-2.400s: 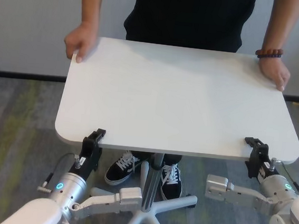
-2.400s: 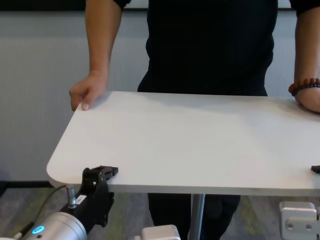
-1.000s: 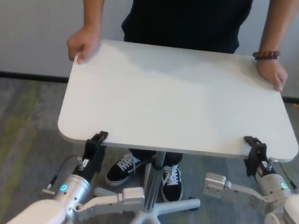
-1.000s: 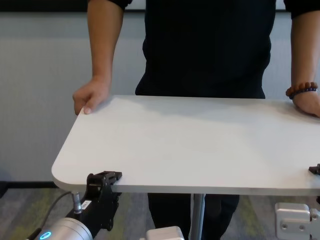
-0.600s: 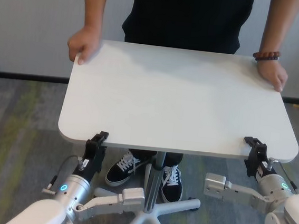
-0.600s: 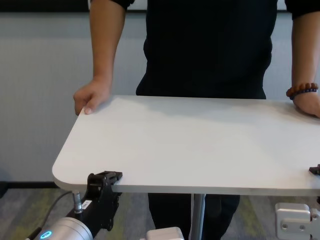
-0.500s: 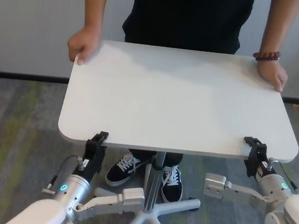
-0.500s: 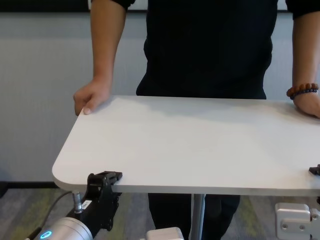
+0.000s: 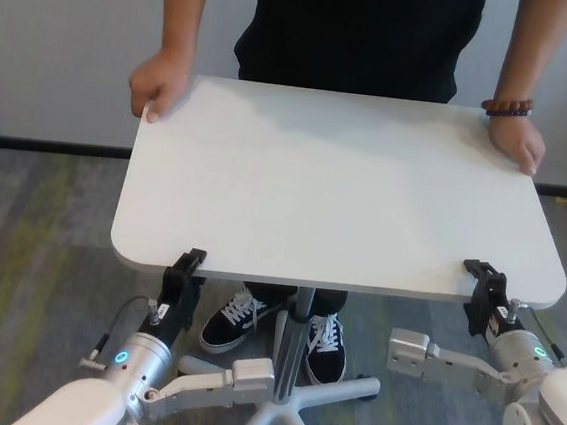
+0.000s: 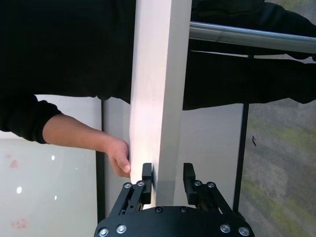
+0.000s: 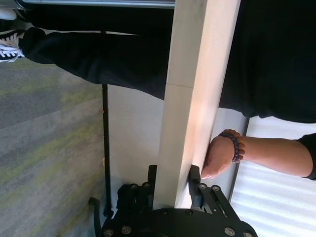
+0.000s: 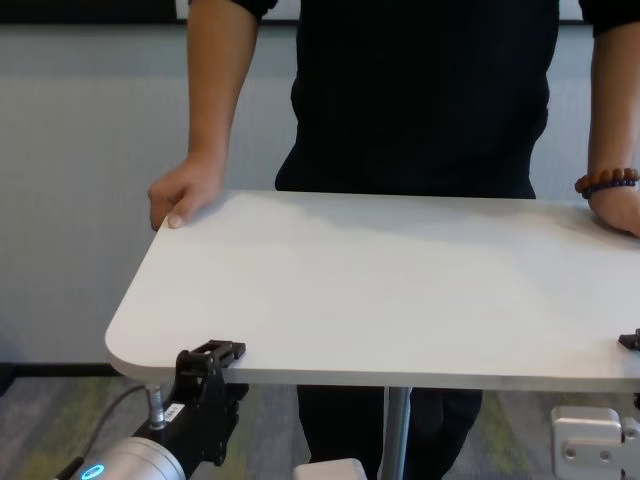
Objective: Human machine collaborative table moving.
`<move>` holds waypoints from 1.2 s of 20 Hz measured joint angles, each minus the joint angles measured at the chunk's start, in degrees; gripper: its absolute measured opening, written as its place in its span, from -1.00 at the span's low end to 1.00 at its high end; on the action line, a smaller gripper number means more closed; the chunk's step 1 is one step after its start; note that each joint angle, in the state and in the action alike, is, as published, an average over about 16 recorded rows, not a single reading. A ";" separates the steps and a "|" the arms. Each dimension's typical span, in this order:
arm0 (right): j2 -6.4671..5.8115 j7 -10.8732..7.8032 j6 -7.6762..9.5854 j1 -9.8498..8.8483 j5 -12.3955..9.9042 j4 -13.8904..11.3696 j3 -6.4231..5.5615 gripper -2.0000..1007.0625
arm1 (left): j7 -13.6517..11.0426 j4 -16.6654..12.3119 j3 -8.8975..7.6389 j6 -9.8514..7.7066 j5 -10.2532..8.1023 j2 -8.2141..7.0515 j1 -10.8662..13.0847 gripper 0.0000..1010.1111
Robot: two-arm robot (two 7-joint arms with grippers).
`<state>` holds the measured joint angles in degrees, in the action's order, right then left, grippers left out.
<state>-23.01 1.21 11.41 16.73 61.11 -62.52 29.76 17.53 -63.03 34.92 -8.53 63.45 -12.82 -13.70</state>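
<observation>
The white table (image 9: 336, 187) stands between me and the human (image 9: 361, 29), whose hands (image 9: 159, 80) hold its far corners; a bead bracelet (image 9: 507, 106) is on one wrist. My left gripper (image 9: 188, 264) straddles the near edge close to the left corner. In the left wrist view its upper finger (image 10: 147, 173) lies against the tabletop (image 10: 158, 98), while the lower one stands a narrow gap off the underside. My right gripper (image 9: 479, 272) straddles the near edge by the right corner, and only one finger touches the board (image 11: 197, 74) in the right wrist view.
A grey central leg (image 9: 293, 324) runs down to a star-shaped base (image 9: 347, 387) on the carpet between my arms. The human's black sneakers (image 9: 238, 319) stand beside it. A pale wall closes the space behind the human.
Since the earliest frames the table's left end, the human's hand there and my left gripper have edged slightly to the right, and their counterparts at the right end a touch to the left. Over the last second almost nothing has moved.
</observation>
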 joint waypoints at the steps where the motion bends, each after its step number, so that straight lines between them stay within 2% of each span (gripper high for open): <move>1: 0.00 -0.05 0.00 0.00 0.00 0.00 0.00 -0.24 | -0.03 0.01 0.01 -0.01 0.02 -0.01 -0.01 -0.16; 7: -0.02 -0.29 -0.03 0.00 0.01 -0.01 0.04 0.01 | -0.13 0.04 0.06 -0.03 0.06 -0.03 -0.02 0.19; 15: -0.04 -0.54 -0.04 -0.03 0.00 0.00 0.06 0.49 | -0.14 0.05 0.09 -0.04 0.09 -0.04 -0.04 0.67; 20: -0.09 -0.66 -0.04 -0.11 -0.02 -0.13 0.05 0.75 | -0.14 -0.55 0.04 -0.14 0.10 -0.24 0.27 0.87; 24: -0.44 -0.79 0.14 -0.67 0.07 -1.32 0.04 0.89 | -0.39 -2.47 -0.35 -0.22 -0.20 -0.88 1.32 0.95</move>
<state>-23.45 0.42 11.56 16.06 61.18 -63.84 29.80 17.14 -65.50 34.57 -8.74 63.26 -13.70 -12.38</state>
